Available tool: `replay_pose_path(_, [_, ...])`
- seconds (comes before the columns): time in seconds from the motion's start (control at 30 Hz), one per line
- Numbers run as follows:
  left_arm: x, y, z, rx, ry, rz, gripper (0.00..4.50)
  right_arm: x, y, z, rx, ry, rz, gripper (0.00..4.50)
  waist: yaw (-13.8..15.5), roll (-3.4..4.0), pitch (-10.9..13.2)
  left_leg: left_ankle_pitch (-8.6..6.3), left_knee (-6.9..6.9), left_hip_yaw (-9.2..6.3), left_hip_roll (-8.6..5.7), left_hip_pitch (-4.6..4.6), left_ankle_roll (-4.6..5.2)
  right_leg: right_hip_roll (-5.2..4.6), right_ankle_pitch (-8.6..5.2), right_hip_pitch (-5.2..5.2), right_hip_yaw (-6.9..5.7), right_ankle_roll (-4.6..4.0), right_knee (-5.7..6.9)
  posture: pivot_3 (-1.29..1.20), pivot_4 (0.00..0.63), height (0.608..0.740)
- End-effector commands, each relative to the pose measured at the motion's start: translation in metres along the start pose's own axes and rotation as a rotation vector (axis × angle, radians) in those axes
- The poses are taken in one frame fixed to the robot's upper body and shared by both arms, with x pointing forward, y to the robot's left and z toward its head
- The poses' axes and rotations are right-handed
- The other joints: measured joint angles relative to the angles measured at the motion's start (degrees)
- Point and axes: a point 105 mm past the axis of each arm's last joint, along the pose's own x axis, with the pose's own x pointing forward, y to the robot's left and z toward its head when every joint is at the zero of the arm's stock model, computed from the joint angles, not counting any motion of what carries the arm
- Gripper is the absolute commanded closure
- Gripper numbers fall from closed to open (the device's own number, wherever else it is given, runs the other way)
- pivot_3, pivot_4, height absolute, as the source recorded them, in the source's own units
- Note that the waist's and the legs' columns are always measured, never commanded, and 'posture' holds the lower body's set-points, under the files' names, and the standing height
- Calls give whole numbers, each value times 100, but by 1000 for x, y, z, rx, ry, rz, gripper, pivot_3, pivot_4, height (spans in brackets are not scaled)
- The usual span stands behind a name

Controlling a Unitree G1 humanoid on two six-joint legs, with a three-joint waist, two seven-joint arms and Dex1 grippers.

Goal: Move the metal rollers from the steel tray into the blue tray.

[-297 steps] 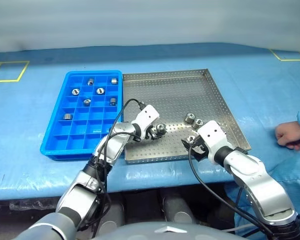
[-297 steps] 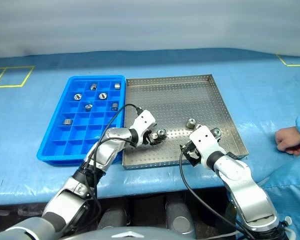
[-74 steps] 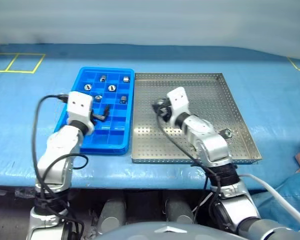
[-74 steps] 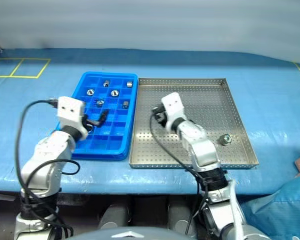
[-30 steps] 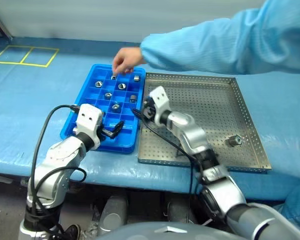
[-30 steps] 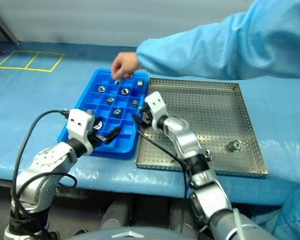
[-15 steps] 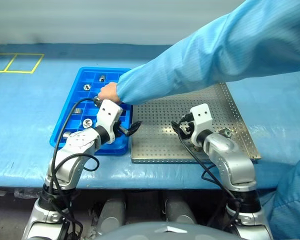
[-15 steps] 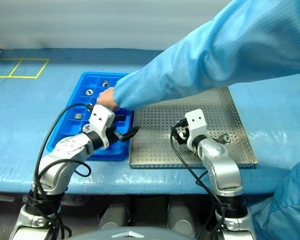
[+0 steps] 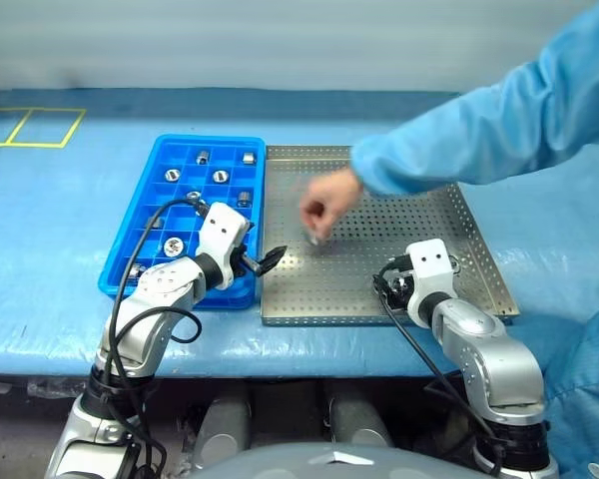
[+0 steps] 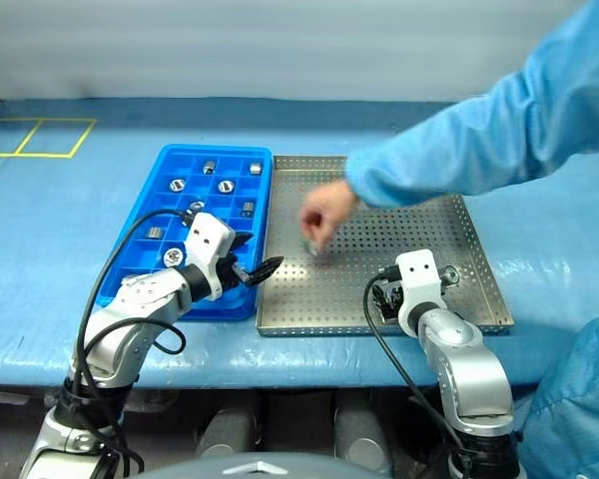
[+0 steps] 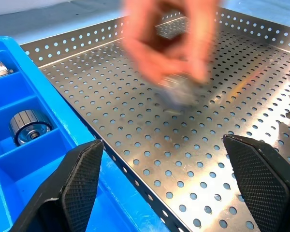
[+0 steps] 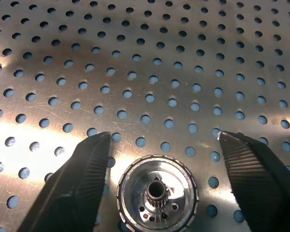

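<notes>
blue tray (image 10: 130, 261) holds nine metal rollers (image 10: 226, 187).

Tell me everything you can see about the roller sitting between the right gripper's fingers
The roller is a shiny silver metal cylinder seen end-on, with a finely ridged outer rim, a recessed face and a small toothed hub at its centre. It stands on the perforated floor of the steel tray. The right gripper straddles it, jaws open, with a black finger on either side and a gap to each, so nothing grips it yet.
</notes>
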Motion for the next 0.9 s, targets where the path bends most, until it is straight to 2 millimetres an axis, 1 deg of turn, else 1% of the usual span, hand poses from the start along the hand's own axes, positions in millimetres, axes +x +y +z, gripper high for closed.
replay_pose_path(0.03, [-1, 2, 10, 25, -39, 5, 143, -1, 5, 6, 9, -31, 14, 1954, 4, 0, 0, 0, 0, 0, 0, 0, 0, 0, 0, 0, 0, 0, -1, 18, 150, 740])
replay_pose_path(0.1, [-3, 4, 10, 28, -38, 17, 143, -1, 8, 13, -4, -53, 20, 2551, 4, 0, 0, 0, 0, 0, 0, -2, 0, 0, 0, -1, 0, 0, -2, 27, 150, 740])
replay_pose_path(0.33, [-10, 12, 12, 26, -52, 63, 143, 0, 17, 35, -35, -124, 58, 2551, 4, 0, 0, 0, 2, 0, 0, 1, 0, 0, 1, -1, 0, 1, 3, 58, 150, 740])
replay_pose_path(0.37, [-11, 13, 12, 24, -54, 71, 143, 0, 20, 39, -38, -137, 70, 2551, 9, 0, 0, 0, 2, 0, 0, 1, 0, 0, 1, -1, 0, 1, 3, 61, 150, 740])
replay_pose_path(0.47, [-18, 21, 16, 17, -75, 108, 143, -2, 35, 60, -71, -208, 129, 2551, 5, -1, 1, 0, 1, 0, 0, -2, 0, 0, 1, -2, 0, 1, 0, 75, 150, 740])
replay_pose_path(0.57, [-32, 35, 17, 29, -76, 181, 143, -1, 60, 83, -107, -283, 230, 2551, -11, 0, 2, 0, -1, 0, 2, 0, 1, 1, 1, -4, 0, 2, 2, 87, 150, 740])
replay_pose_path(0.63, [-46, 47, 18, 44, -65, 245, 143, 1, 87, 99, -131, -334, 339, 2551, -3, 0, 2, 0, -2, -2, 4, 2, 1, 5, 1, -3, -1, 1, 5, 120, 150, 740])
replay_pose_path(0.8, [-77, 69, 18, 80, -31, 381, 143, 8, 145, 129, -198, -451, 538, 2551, 73, -1, 2, 0, -7, -4, 8, 2, 1, 7, 0, -3, -5, -1, 3, 184, 150, 740])
replay_pose_path(0.9, [-98, 92, 11, 81, 28, 546, 143, 10, 182, 141, -192, -490, 671, 2551, 153, -4, 5, 0, -9, -4, 7, 0, 0, 5, 1, -4, -5, -1, -1, 220, 150, 740])
